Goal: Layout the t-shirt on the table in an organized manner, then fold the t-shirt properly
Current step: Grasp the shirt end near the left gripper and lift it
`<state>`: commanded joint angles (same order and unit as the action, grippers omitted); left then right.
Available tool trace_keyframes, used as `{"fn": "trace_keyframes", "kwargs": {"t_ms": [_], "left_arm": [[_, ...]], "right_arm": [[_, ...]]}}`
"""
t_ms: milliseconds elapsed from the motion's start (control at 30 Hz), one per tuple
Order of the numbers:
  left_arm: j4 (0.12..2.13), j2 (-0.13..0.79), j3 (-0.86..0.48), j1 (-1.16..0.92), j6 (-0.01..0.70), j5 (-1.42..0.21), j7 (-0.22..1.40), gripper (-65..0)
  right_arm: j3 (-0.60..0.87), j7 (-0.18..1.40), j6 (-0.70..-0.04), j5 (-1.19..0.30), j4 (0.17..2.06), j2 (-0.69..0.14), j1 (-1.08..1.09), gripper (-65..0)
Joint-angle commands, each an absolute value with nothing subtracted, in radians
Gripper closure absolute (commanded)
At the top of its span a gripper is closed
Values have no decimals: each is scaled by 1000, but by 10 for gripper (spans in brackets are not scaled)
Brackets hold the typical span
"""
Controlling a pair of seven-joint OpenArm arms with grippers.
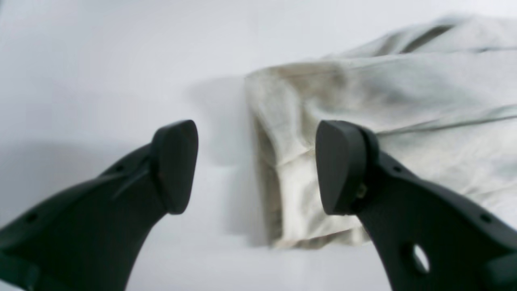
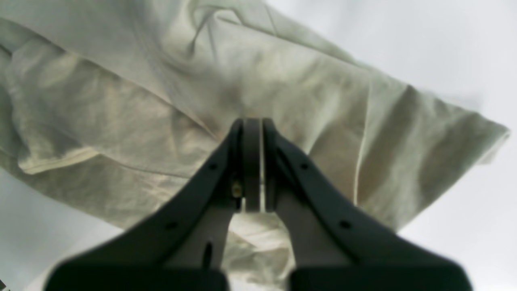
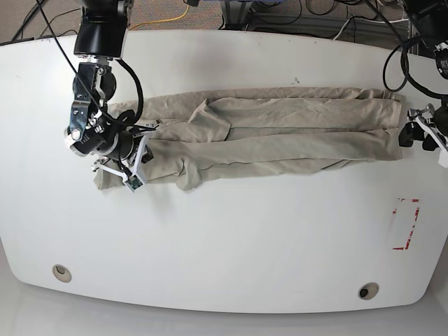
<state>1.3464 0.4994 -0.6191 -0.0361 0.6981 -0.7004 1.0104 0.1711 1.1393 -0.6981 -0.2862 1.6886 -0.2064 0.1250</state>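
The beige t-shirt (image 3: 280,133) lies stretched in a long wrinkled band across the white table (image 3: 224,245). My right gripper (image 2: 253,161) is shut on the t-shirt (image 2: 169,101) at its end on the base view's left, and creases run toward the fingertips. In the base view that right gripper (image 3: 140,155) sits over this bunched end. My left gripper (image 1: 257,161) is open, hovering at the other end of the t-shirt (image 1: 404,93); the cloth's edge lies below and between its fingers, ungripped. In the base view, the left gripper (image 3: 411,134) is beside the shirt's end on that view's right.
A red tape rectangle (image 3: 406,224) marks the table on the base view's right. Two round grommet holes (image 3: 61,273) (image 3: 368,290) sit near the front edge. Cables run along the table's far edge (image 3: 231,31).
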Motion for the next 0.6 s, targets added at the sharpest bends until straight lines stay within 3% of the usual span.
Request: {"fn": "trace_keyframes", "kwargs": {"t_ms": [600], "left_arm": [[1193,453,-460,-16,698,-702,935,-439]], "right_arm": [[171,1139,-698,-294,1689,-206,122,-6]]}}
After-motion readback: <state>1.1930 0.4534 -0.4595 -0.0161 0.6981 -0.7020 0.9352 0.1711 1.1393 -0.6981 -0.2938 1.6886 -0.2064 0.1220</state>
